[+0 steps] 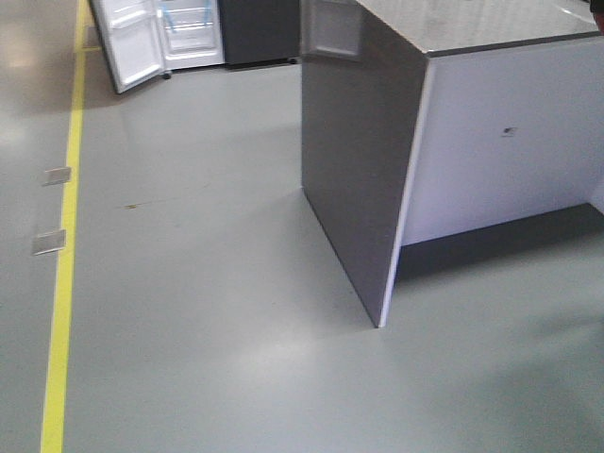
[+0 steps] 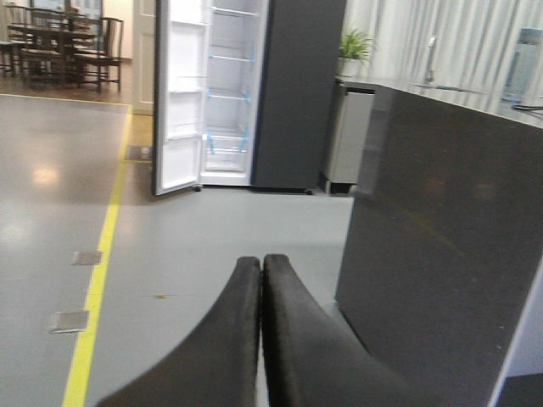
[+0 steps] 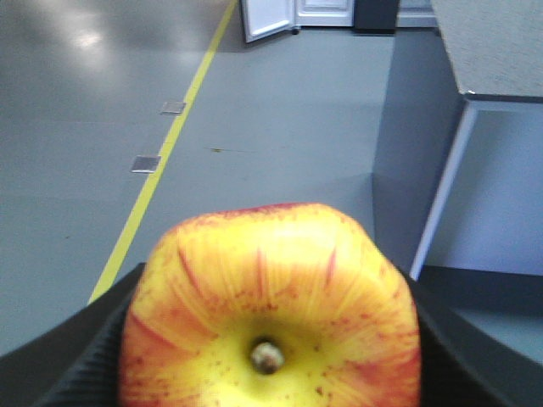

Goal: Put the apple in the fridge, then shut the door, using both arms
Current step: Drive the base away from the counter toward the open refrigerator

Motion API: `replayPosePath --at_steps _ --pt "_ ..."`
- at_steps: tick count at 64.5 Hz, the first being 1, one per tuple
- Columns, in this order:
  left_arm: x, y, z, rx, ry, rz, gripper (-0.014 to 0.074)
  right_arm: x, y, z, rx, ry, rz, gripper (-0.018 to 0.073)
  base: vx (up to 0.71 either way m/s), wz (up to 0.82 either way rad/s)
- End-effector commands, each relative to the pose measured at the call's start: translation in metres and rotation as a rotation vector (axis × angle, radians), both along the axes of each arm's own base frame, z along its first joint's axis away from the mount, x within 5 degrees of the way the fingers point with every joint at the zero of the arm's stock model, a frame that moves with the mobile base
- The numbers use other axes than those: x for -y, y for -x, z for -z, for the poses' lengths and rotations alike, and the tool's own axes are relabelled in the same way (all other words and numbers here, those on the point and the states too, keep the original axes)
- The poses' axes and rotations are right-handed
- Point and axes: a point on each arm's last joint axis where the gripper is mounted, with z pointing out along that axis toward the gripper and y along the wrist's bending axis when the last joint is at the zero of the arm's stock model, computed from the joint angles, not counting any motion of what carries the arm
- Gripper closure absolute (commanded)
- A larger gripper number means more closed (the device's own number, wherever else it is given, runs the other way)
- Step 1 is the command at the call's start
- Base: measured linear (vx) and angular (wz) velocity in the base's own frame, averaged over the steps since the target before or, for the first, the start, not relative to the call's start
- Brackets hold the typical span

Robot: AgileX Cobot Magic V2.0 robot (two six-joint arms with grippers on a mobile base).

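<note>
The red and yellow apple (image 3: 271, 305) fills the bottom of the right wrist view, stem end facing the camera, with my right gripper (image 3: 270, 339) shut on it, black fingers on both sides. My left gripper (image 2: 261, 264) is shut and empty, its two black fingers pressed together over the floor. Far ahead stands the dark grey fridge (image 2: 297, 93) with its white interior and shelves showing. Its door (image 2: 178, 93) hangs open to the left. The fridge (image 1: 193, 33) and door (image 1: 132, 42) also show at the top left of the front view. No gripper shows in the front view.
A grey-sided, white-fronted counter cabinet (image 1: 363, 142) stands close on the right. A yellow floor line (image 1: 64, 264) runs along the left, with small floor plates (image 1: 49, 242) beside it. A small grey cabinet (image 2: 348, 136) and a plant (image 2: 355, 44) stand right of the fridge; dark chairs (image 2: 81, 47) far left.
</note>
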Motion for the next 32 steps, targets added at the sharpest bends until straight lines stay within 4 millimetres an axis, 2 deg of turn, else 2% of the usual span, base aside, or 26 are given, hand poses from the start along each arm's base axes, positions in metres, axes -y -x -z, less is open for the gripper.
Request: replayPosePath --at_steps 1,32 --pt "0.0005 0.0000 0.0020 0.059 0.000 0.008 0.0603 -0.0011 0.0079 -0.0184 0.116 -0.027 0.017 0.0547 0.07 0.34" --pt "0.0005 0.0000 0.0020 0.059 0.000 0.008 0.0603 -0.0012 0.0080 -0.0182 0.113 -0.026 0.015 0.0547 0.11 0.45"
